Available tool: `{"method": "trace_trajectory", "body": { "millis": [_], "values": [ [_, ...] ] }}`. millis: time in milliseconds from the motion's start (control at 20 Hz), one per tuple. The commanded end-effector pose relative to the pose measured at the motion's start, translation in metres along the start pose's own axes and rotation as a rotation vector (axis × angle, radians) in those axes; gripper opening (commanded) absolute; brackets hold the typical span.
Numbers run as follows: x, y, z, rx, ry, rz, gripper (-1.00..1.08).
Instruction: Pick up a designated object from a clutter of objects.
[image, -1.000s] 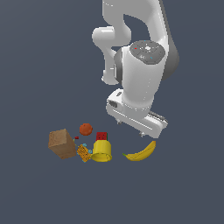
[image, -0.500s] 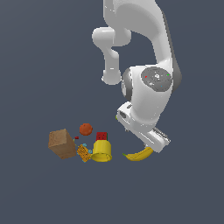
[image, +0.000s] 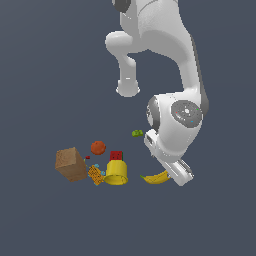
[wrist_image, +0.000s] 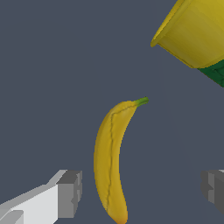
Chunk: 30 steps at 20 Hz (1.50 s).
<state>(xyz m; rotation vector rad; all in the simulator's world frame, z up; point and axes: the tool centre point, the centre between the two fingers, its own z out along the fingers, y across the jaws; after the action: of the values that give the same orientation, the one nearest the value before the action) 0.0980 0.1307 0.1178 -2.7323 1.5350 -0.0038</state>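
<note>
The banana (image: 156, 177) lies on the dark floor at the exterior view's right end of the clutter, its far end hidden behind the arm's white hand (image: 172, 167). In the wrist view the banana (wrist_image: 109, 159) is curved and yellow with a green stem. It lies between the grey fingertips (wrist_image: 70, 192), closer to that one than to the other. My gripper (wrist_image: 141, 189) is open and is well above the banana's lower half without touching it. The yellow cup (image: 116, 173) lies on its side just beside the banana; in the wrist view the cup (wrist_image: 194, 30) sits beyond the stem.
Next to the cup are a red block (image: 116, 156), an orange-red ball (image: 98, 147), an orange patterned piece (image: 95, 174) and a tan cardboard cube (image: 71, 164). A tiny green piece (image: 137, 133) lies apart, near the arm's wrist.
The arm has come down and swung towards the banana. The hand is still well above the banana's right end. None of the clutter has moved.
</note>
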Motion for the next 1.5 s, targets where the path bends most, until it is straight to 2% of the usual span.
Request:
{"method": "trace_trajectory", "body": {
  "millis": [0,600,1050,1450],
  "values": [
    [-0.005,-0.004,0.012,-0.002,0.000,0.050,1.00],
    [-0.020,-0.014,0.047,-0.007,0.002,0.181,1.00],
    [-0.021,-0.014,0.054,-0.008,0.002,0.185,1.00],
    [-0.021,-0.013,0.091,-0.008,0.002,0.189,1.00]
  ]
}}
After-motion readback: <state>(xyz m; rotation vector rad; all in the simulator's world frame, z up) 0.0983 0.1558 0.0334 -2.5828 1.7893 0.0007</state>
